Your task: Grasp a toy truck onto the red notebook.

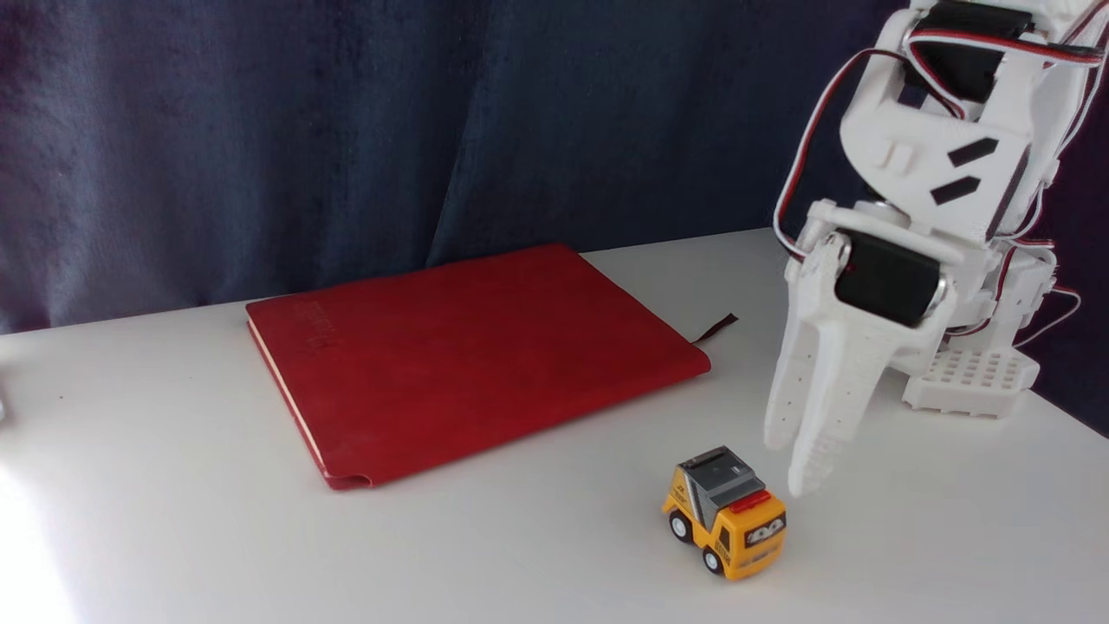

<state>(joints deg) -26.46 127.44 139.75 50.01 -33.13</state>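
Down at lower centre-right of the fixed view, the toy truck (726, 512) on the white table (173, 520): yellow-orange cab with cartoon-eye windshield turned toward the lower right corner, red roof light on top, grey bed behind, black wheels on the tabletop. Upright, untouched, clear of everything around it. Just above and to the right of it, the gripper (795, 464), white, pointing downward, fingertips near the truck's cab but apart from it. Fingers partly open, nothing held between them. Above the fingers, a black motor block, then the white arm (936, 165) rising toward the upper right corner, looped with red, black and white wires. Behind the gripper at right, the arm's white base (975, 381) with its grid of holes, resting on the table near the edge. At centre-left of the frame, the red notebook (468, 355), lying flat and closed, set at an angle, cream page edges along its left side, faint embossed lettering near the upper left corner of the cover, thin dark ribbon bookmark (717, 328) poking out at its right corner. Well apart from the truck, to its upper left. Across the top of the frame, a dark blue curtain (346, 130) hanging behind the table.
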